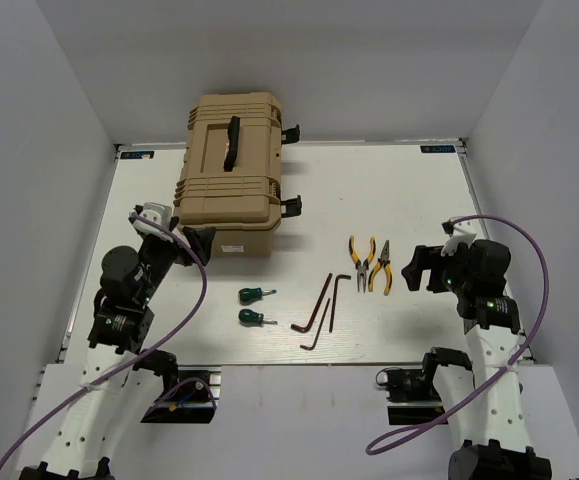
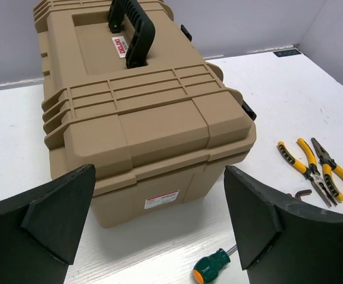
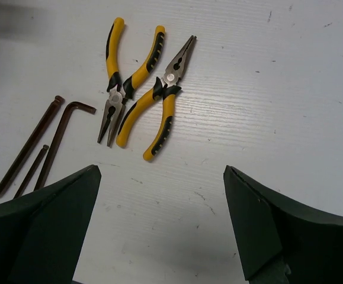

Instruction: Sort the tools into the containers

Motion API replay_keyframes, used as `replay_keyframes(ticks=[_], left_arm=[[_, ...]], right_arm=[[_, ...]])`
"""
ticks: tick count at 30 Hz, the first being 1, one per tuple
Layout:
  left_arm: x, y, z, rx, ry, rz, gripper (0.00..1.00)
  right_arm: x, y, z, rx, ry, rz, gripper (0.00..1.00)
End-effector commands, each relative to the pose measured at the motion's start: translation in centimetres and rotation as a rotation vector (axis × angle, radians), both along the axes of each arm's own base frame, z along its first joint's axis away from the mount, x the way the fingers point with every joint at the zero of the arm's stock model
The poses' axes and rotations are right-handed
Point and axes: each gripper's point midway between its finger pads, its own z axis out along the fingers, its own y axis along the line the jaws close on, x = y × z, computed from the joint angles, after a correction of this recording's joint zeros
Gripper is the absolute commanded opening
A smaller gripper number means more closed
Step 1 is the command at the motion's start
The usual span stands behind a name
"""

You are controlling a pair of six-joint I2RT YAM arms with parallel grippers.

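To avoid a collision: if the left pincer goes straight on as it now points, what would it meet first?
Most likely the case: its near wall fills the view ahead of the open left pincer. The screwdriver lies lower, probably beneath that line.

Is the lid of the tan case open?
No, the tan case has its lid down flat, with the black handle on top.

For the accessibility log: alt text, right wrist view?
Two yellow-and-black pliers lie pointing opposite ways on a white table, three dark hex keys at left. The right gripper is open, fingers in the bottom corners.
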Motion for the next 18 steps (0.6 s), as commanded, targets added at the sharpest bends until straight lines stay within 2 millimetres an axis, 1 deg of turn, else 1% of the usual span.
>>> replay_keyframes(ticks=[1,5,6,7,8,9,10,11,12,13,14,15,16,17,18], left_arm=[[0.0,-0.7,-0.5,0.006,0.002,-0.046,0.99],[0.5,-1.7,-0.6,0.007,0.011,-0.098,0.99],[0.5,-2.1,-0.7,-0.002,0.017,-0.118,0.95],[0.6,-2.3,-0.3,-0.003,0.015,-0.127,0.93],[0.9,-2.4,-0.7,-0.001,0.029,-0.127,0.92],[1.3,-2.6,-0.1,-0.001,0.031,-0.139,0.88],[1.4,-2.9,-0.1,0.001,0.043,-0.154,0.86],[1.6,-3.0,0.1,0.001,0.046,-0.154,0.83],[1.7,-3.3,0.8,0.0,0.037,-0.17,0.79],[2.1,-3.6,0.6,-0.007,0.058,-0.185,0.65],[2.3,-3.9,1.6,-0.009,0.04,-0.197,0.52],[2.5,-4.1,1.8,-0.009,0.041,-0.208,0.37],[3.2,-4.2,2.7,-0.01,0.037,-0.208,0.06],[3.6,-4.4,3.4,-0.018,0.036,-0.208,0.0],[4.1,-4.5,4.0,-0.019,0.033,-0.208,0.0]], right_arm=[[0.5,0.1,1.7,0.012,-0.051,-0.004,0.9],[0.1,0.5,1.9,0.0,-0.08,0.043,0.9],[-0.1,1.0,2.0,0.001,-0.092,0.082,0.9],[-0.3,1.1,1.5,-0.006,-0.084,0.095,0.9],[-0.4,1.1,1.5,-0.014,-0.094,0.106,0.9],[-0.5,1.0,1.4,-0.049,-0.11,0.132,0.88],[-0.6,1.0,0.9,-0.06,-0.107,0.142,0.84],[-0.8,1.0,0.9,-0.065,-0.108,0.146,0.74],[-0.8,1.2,1.2,-0.067,-0.117,0.161,0.56],[-0.9,1.2,1.2,-0.07,-0.122,0.162,0.04],[-0.9,1.1,0.9,-0.069,-0.115,0.157,0.0],[-0.8,1.1,1.0,-0.065,-0.117,0.154,0.0],[-0.9,1.1,0.8,-0.066,-0.11,0.153,0.0],[-0.8,1.2,0.8,-0.061,-0.111,0.152,0.0],[-0.8,1.2,0.8,-0.058,-0.107,0.15,0.03]])
